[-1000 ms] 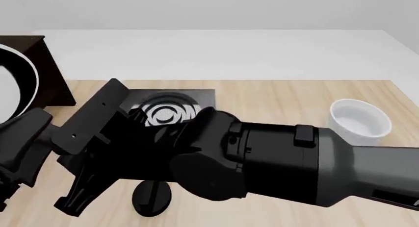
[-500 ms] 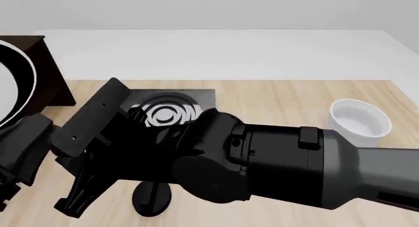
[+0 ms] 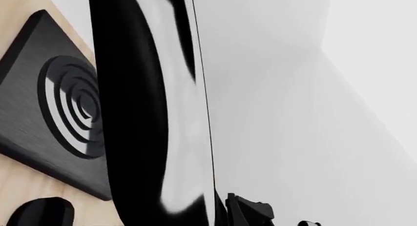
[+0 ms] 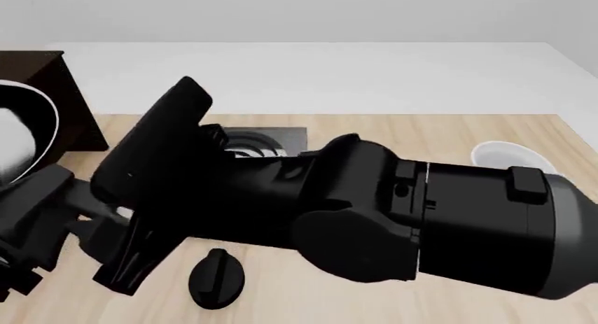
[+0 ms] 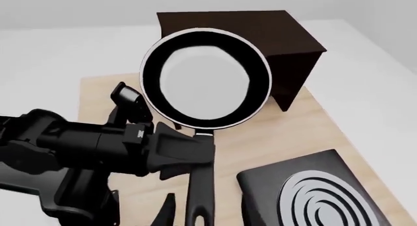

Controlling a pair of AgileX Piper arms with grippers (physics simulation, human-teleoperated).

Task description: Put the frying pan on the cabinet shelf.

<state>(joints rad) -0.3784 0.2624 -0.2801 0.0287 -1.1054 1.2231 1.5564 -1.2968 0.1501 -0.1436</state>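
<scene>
Light wooden tabletop (image 4: pixel 449 138) against a plain white backdrop, with the dark cabinet (image 5: pixel 260 30) at its far left corner. We see the frying pan (image 5: pixel 206 78) held clear of the table, tilted so that its glossy inside faces the right wrist camera, its rim overlapping the cabinet in that view; whether it is over the cabinet shelf (image 5: pixel 221 17) or short of it we cannot tell. The left gripper (image 5: pixel 185 150) has its fingers closed about the long handle (image 5: pixel 198 187) close to the pan's rim. In the front view the pan shows only at the left edge (image 4: pixel 38 128), beside the cabinet side.

Compared with half a second ago, the right arm (image 4: pixel 402 212) has swung upward and nearer the front camera, now covering most of the stove plate (image 5: pixel 313 192) and part of the white bowl (image 4: pixel 505 155); the pan has barely shifted. The right gripper (image 4: pixel 140 198) carries nothing, but how far its fingers are parted cannot be read. We judge the carry unfinished: bringing the pan to the cabinet, levelling it and release onto the shelf remain.
</scene>
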